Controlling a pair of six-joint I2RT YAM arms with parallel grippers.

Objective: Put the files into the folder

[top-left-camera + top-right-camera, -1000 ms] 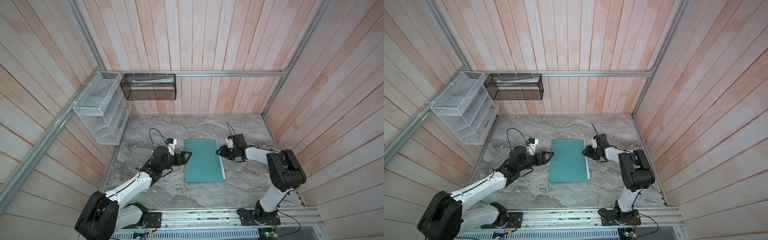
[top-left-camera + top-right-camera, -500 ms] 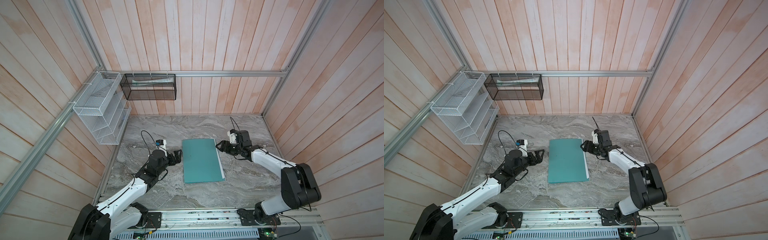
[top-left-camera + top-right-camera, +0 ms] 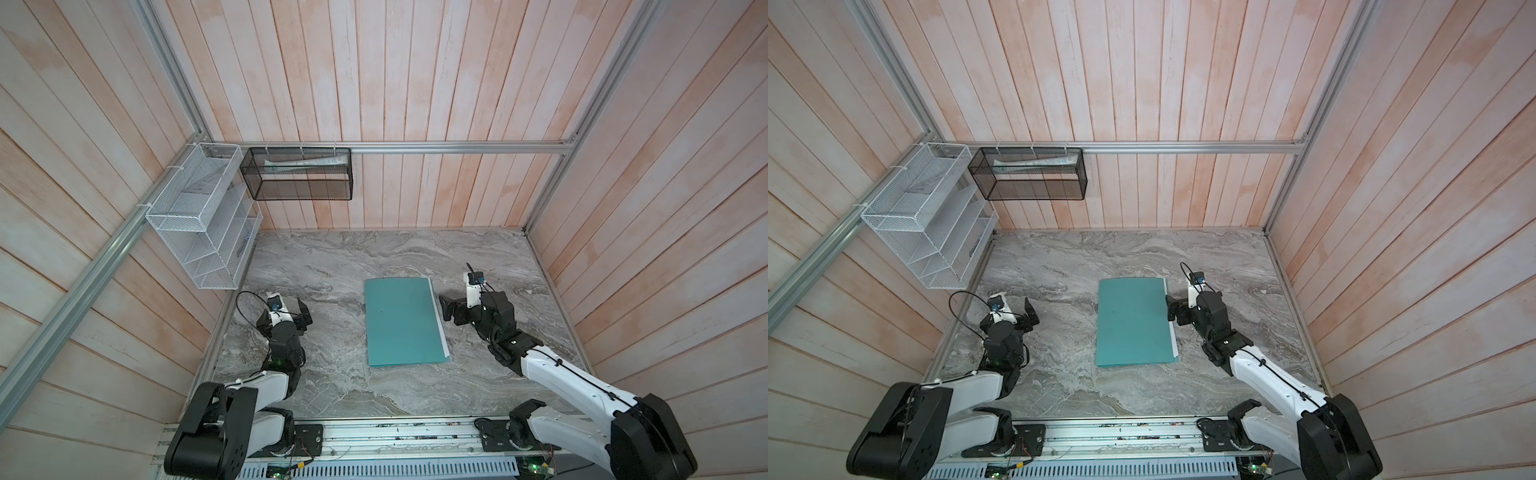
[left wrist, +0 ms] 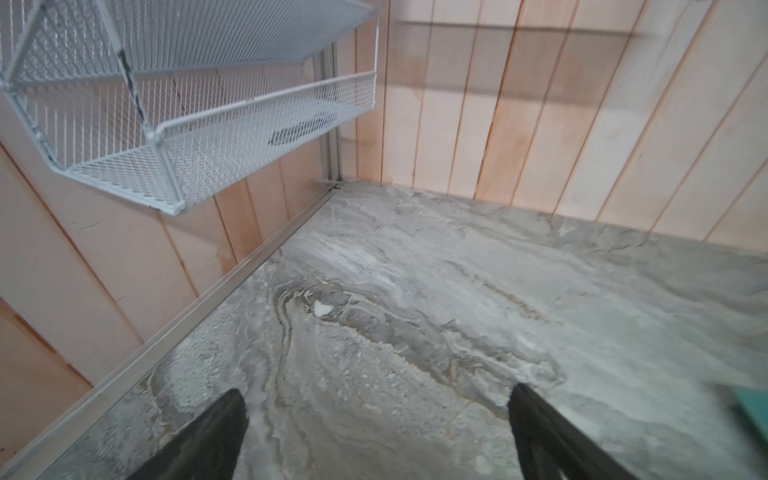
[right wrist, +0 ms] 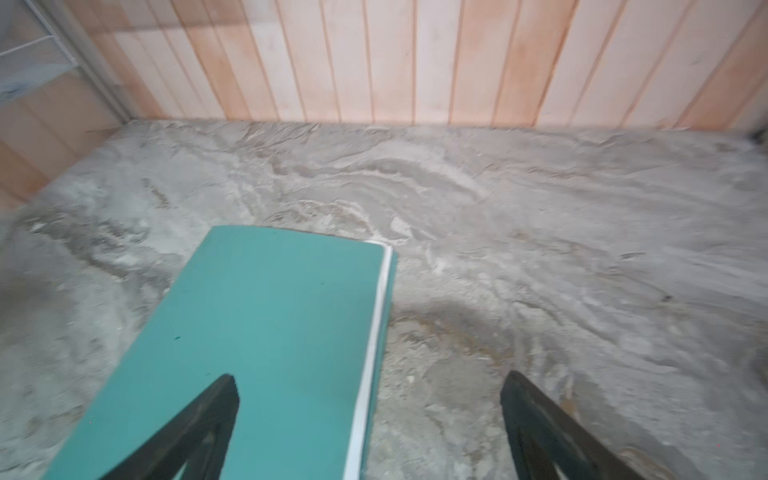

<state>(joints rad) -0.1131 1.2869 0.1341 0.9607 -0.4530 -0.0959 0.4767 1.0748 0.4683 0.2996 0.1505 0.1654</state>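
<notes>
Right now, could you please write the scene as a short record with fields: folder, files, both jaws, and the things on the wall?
folder: closed, flat on the marble table, near its middle
files: inside the folder; only a thin white edge shows along its right side
left jaws: open, empty, over bare table left of the folder
right jaws: open, empty, at the folder's right edge
wall: white wire rack; black mesh basket holding rolled papers

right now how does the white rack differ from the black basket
The white rack has several stepped tiers; the black basket is one box. The white rack hangs on the side rail, the black basket on the back rail. Both are mesh, above the table.
</notes>
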